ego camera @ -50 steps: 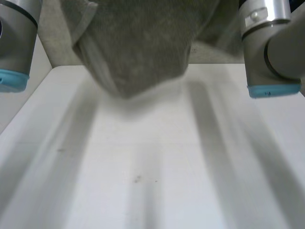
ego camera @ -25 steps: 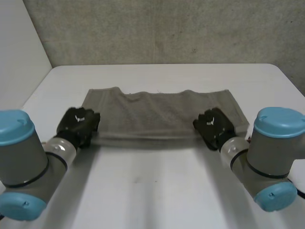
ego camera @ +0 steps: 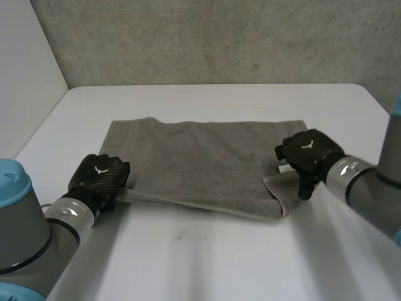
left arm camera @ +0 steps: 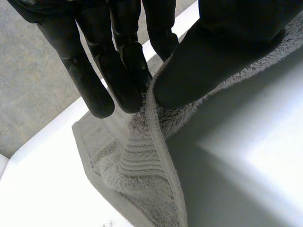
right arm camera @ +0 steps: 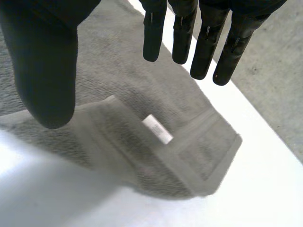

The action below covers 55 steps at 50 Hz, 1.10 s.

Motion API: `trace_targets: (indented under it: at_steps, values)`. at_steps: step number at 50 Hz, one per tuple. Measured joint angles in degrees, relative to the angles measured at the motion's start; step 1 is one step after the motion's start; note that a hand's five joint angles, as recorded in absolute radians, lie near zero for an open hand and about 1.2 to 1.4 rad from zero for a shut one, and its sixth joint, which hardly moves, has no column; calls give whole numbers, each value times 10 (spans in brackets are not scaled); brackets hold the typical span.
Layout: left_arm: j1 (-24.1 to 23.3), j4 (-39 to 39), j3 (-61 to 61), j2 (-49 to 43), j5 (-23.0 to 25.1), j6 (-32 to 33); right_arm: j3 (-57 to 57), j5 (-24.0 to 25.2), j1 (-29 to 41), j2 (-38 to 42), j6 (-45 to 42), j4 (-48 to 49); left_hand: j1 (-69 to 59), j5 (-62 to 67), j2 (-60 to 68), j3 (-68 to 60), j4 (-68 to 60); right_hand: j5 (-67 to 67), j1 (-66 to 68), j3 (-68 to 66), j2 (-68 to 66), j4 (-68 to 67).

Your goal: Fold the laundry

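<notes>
A grey towel (ego camera: 200, 160) lies spread out across the middle of the white table (ego camera: 207, 257). My left hand (ego camera: 100, 179) holds its near left corner, and in the left wrist view the towel's hem (left arm camera: 158, 142) is pinched between my thumb (left arm camera: 208, 66) and fingers (left arm camera: 125, 71). My right hand (ego camera: 307, 153) hovers above the near right corner with fingers (right arm camera: 203, 42) straight and thumb (right arm camera: 42, 75) apart, holding nothing. Below it the towel corner (right arm camera: 156, 142) lies on the table, with a small white label (right arm camera: 157, 129) on top.
A grey wall (ego camera: 213, 41) rises behind the table's far edge. Bare table surface spreads in front of the towel and on both sides of it.
The towel came down from in front of the camera and was laid on the table, then drawn nearer. My right hand has let go of its corner and lifted off.
</notes>
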<state>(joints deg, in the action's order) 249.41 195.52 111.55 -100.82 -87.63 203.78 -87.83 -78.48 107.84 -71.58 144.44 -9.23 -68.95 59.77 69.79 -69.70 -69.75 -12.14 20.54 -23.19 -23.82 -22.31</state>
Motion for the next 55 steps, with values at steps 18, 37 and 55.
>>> trace_targets:
  at_steps: [18,37,55]
  values:
    - [1,1,18,5,0,0,103,140,-30,93,-219,-48,0,0,0,0,0,-1,0,0,0,-1]
    - [3,5,31,5,1,0,166,154,-23,210,-252,-46,0,0,0,0,0,-18,2,-1,-2,-11]
    - [4,5,31,5,1,0,162,152,-23,227,-269,-44,0,0,0,0,0,-62,48,-61,-52,-73]
